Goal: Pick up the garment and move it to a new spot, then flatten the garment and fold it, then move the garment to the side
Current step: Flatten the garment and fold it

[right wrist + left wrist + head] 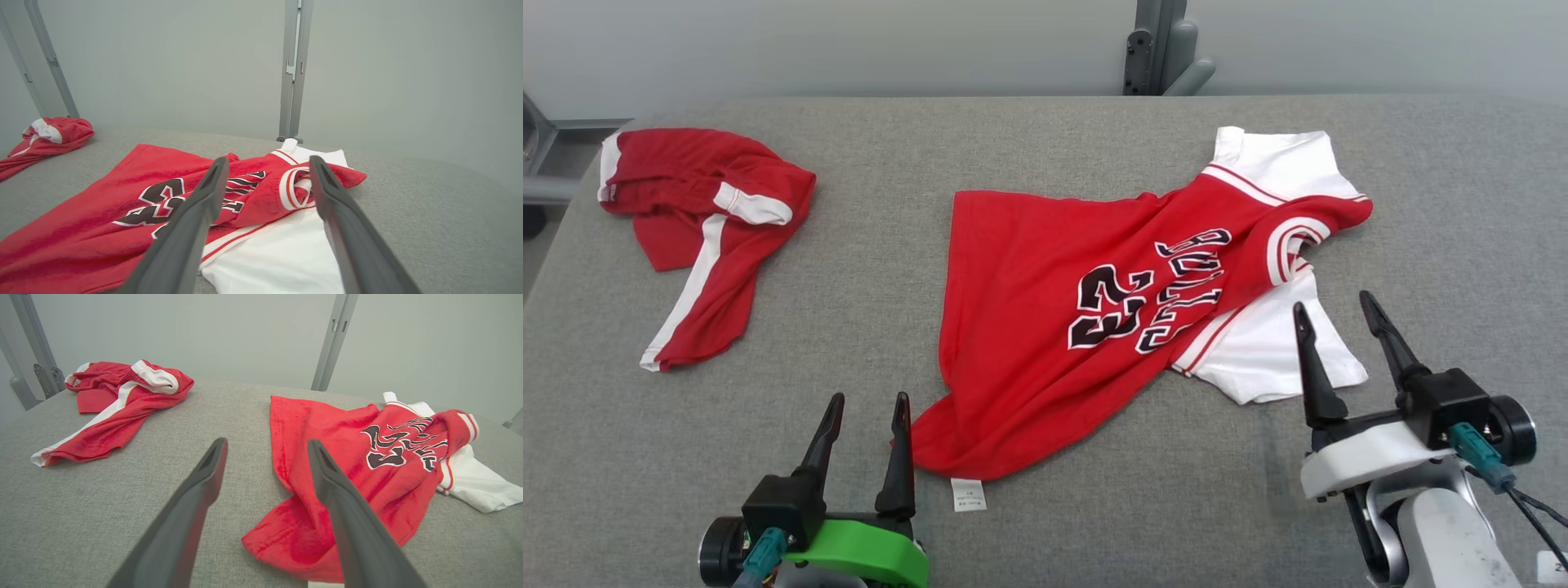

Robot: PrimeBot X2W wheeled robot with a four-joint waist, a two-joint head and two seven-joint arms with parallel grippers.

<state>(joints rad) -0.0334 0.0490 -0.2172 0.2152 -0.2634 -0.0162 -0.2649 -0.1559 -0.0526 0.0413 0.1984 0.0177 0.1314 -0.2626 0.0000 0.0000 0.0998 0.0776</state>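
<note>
Both claws stand apart, empty. The red shirt's [1029, 343] hem lies just right of the left claw [870, 398]; its white sleeve [1258, 359] lies under the right claw [1332, 300].

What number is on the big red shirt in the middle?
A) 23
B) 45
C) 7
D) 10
A: the red jersey has a black 23 with white edges printed on it, seen turned on its side in the head view.
</note>
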